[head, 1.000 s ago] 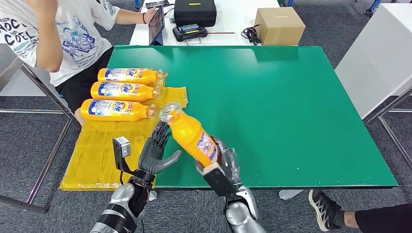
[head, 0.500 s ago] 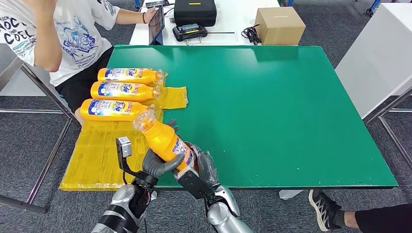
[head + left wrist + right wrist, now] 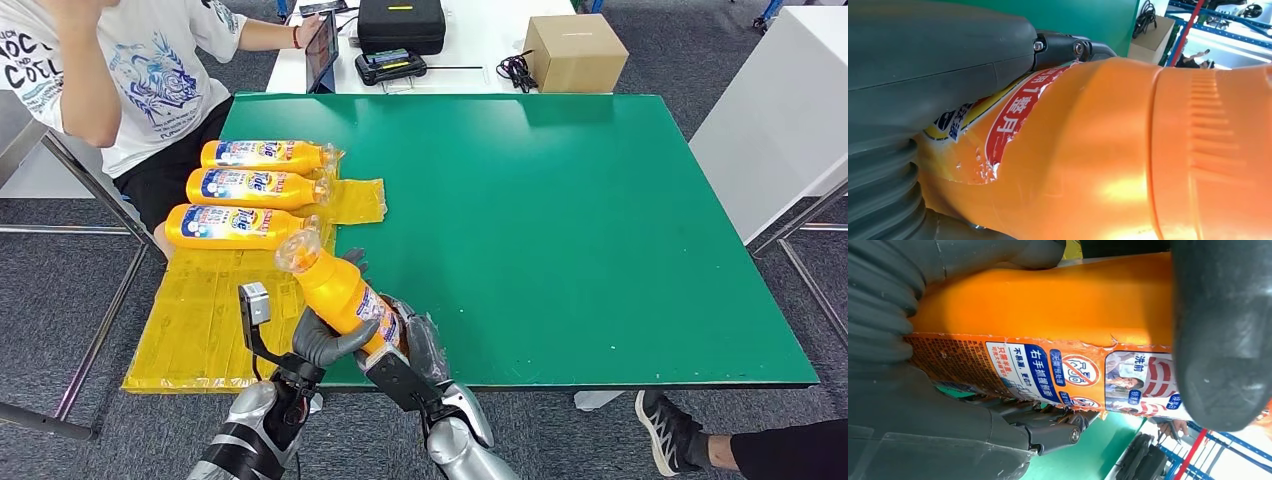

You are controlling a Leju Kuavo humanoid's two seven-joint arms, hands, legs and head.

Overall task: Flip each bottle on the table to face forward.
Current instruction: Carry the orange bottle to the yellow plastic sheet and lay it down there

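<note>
An orange bottle with a clear cap is held tilted over the front edge of the green table, cap pointing away and to the left. My right hand grips its base end, and my left hand is open with its thumb over the top of the body. Up close, the orange bottle lies against my left hand. The bottle shows its back label beside my right hand. Three more orange bottles lie side by side on a yellow mat, blue labels up.
A person in a white printed shirt sits at the table's far left corner, close to the lying bottles. Behind the green table, a white table carries a cardboard box and a black case. Another white table stands to the right.
Over the last second my right hand carried the bottle left and toward me, and my open left hand met it. Since half a second ago almost nothing has moved.
</note>
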